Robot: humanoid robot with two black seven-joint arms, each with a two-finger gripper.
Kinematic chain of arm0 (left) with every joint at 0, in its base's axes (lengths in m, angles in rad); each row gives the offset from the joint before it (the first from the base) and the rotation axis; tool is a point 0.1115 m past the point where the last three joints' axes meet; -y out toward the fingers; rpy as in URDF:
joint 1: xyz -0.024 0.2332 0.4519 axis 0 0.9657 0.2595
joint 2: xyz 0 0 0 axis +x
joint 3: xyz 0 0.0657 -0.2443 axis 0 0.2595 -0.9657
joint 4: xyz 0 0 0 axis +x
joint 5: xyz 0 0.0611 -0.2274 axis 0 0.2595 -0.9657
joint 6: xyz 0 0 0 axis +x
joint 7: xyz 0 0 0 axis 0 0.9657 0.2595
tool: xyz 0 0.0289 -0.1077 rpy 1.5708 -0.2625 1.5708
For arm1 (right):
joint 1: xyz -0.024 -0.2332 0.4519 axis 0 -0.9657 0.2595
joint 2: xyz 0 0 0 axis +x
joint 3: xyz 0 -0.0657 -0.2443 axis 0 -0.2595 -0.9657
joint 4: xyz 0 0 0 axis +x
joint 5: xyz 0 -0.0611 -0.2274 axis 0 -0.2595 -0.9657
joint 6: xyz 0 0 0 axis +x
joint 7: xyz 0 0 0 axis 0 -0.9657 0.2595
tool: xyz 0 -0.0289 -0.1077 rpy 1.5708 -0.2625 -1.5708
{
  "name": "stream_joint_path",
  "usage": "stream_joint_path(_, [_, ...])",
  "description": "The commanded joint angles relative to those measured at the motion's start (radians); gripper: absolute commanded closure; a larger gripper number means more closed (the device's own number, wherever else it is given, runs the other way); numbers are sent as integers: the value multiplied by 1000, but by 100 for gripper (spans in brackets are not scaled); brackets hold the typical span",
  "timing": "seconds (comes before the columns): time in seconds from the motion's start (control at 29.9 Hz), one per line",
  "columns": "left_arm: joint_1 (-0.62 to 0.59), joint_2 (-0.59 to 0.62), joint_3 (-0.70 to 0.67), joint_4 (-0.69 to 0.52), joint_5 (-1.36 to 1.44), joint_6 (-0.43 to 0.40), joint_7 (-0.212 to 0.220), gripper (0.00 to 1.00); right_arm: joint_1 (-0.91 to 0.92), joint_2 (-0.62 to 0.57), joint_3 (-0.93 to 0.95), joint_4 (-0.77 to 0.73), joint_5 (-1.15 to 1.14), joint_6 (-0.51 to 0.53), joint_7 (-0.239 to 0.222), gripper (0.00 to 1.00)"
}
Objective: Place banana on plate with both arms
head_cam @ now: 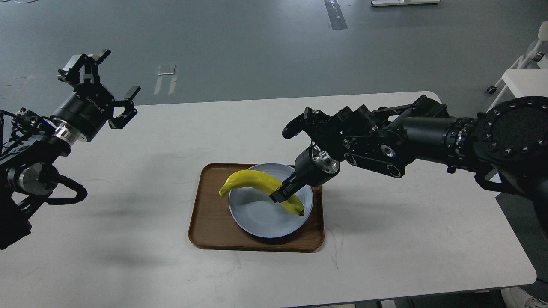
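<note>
The yellow banana point(252, 182) is held over the pale blue-grey plate point(261, 216), its greenish stem end reaching past the plate's left rim and its dark tip over the plate's right side. I cannot tell whether it touches the plate. My right gripper point(283, 193) is shut on the banana near its dark-tip end, with the right arm reaching in from the right. My left gripper point(105, 81) is open and empty, raised above the table's far left corner, well away from the plate.
The plate sits on a brown wooden tray point(209, 222) in the middle of the white table point(406, 239). A white piece of furniture point(524, 85) stands off the table's right side on the grey floor.
</note>
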Motion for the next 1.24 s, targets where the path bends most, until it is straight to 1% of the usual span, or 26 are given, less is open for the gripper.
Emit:
stream_joint_path(0.0, [-1, 1, 0, 2, 0, 0, 0, 0, -1, -7, 11, -12, 0, 0, 0, 1])
stream_joint_path(0.1, [-1, 4, 0, 0, 0, 0, 0, 0, 1, -38, 60, -26, 15, -2, 0, 0])
stream_joint_path(0.2, [-1, 9, 0, 0, 2, 0, 0, 0, 7, -101, 163, -42, 58, -16, 0, 0])
stream_joint_path(0.27, [-1, 10, 0, 0, 2, 0, 0, 0, 2, -167, 265, -58, 136, -33, 0, 0])
stream_joint_path(0.33, [-1, 10, 0, 0, 2, 0, 0, 0, -22, -265, 388, -66, 298, -41, 0, 0])
stream_joint_path(0.4, [-1, 9, 0, -1, 2, 0, 0, 0, -56, -311, 434, -65, 392, -41, 0, 0])
stream_joint_path(0.44, [1, 9, 2, -4, 2, 0, 0, 0, -95, -355, 475, -65, 486, -44, 0, 0])
stream_joint_path(0.47, [1, 9, 2, -4, 2, 0, 0, 0, -117, -374, 499, -62, 529, -45, 0, 0])
stream_joint_path(0.54, [4, -2, 2, -4, 2, 0, 0, 0, -232, -434, 581, -52, 687, -48, 0, 0])
stream_joint_path(0.6, [7, -7, 2, -4, 2, 0, 0, 0, -300, -454, 634, -52, 756, -47, 0, 0])
stream_joint_path(0.7, [13, -30, 3, -4, 6, 0, 0, 0, -465, -466, 797, -54, 896, -47, 0, 0])
stream_joint_path(0.74, [13, -33, 3, -4, 8, 0, 0, 0, -494, -466, 825, -54, 914, -45, 0, 0])
stream_joint_path(0.8, [16, -42, 5, -4, 11, 0, 0, 0, -589, -466, 943, -54, 945, -45, 0, 0])
stream_joint_path(0.84, [16, -42, 5, -4, 11, 0, 0, 0, -590, -466, 944, -54, 945, -45, 0, 0])
stream_joint_path(0.9, [16, -68, 5, -4, 14, 0, 0, 0, -655, -455, 1035, -54, 960, -42, 0, 0])
stream_joint_path(1.0, [16, -97, 3, -4, 15, 0, 0, 0, -697, -452, 1098, -51, 990, -36, 0, 0])
stream_joint_path(1.21, [16, -111, -12, -7, 17, 0, 0, 0, -723, -460, 1103, -45, 996, -25, 0, 0])
